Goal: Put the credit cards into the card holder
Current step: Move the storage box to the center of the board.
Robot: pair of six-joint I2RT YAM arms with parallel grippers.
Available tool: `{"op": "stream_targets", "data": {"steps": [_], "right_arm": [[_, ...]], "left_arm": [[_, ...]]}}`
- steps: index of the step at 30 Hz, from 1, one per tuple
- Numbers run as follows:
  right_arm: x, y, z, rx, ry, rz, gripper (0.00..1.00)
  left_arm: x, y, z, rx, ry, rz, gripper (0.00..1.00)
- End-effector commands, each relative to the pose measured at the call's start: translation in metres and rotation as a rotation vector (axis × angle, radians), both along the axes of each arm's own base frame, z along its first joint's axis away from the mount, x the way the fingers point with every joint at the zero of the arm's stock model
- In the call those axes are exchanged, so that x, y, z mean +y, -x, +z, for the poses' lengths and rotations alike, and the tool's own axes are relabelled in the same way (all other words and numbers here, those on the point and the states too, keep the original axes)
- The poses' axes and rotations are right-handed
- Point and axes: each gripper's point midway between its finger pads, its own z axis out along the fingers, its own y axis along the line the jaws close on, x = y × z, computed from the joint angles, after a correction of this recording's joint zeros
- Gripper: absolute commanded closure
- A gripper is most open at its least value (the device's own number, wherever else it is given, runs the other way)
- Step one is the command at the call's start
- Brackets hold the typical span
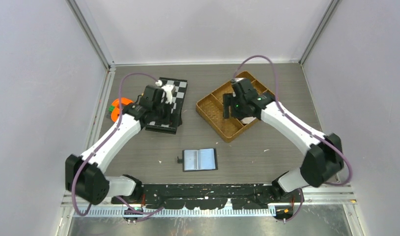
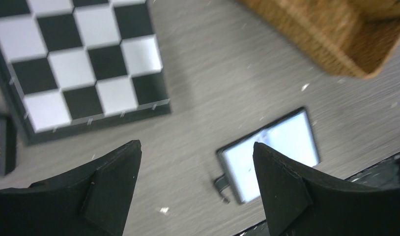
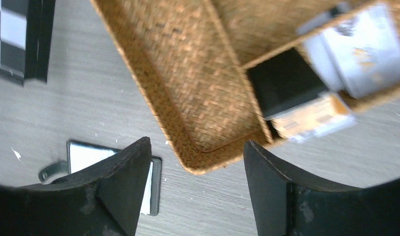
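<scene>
Credit cards (image 3: pixel 357 46) lie in a side compartment of the woven tray (image 3: pixel 188 73), to the right of my right gripper (image 3: pixel 195 147), whose jaws are spread with nothing between them; my left gripper (image 2: pixel 195 147), also spread and empty, hangs farther away by the chessboard (image 2: pixel 85 59). The card holder (image 1: pixel 200 160) lies open on the bench (image 1: pixel 267 157), long axis left to right, well apart from the tray. Blur and overlap hide how many cards there are.
</scene>
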Motion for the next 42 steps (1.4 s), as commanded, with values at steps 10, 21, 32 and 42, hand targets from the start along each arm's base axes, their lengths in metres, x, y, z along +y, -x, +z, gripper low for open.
{"op": "stream_targets", "data": {"steps": [10,21,32,42], "right_arm": [[-0.135,-0.009,-0.008,0.0,-0.096,-0.724,0.19],[-0.169,-0.069,-0.049,-0.036,-0.197,-0.862,0.21],[-0.145,-0.146,-0.053,-0.105,-0.29,-0.698,0.24],[-0.155,-0.184,-0.033,-0.162,-0.189,-0.638,0.23]], "left_arm": [[-0.115,-0.112,-0.001,0.035,0.232,-0.147,0.19],[-0.135,-0.169,-0.056,0.014,0.09,-0.202,0.19],[-0.149,-0.139,-0.088,0.068,0.066,-0.274,0.26],[-0.155,-0.097,-0.08,0.093,0.031,-0.234,0.28]]}}
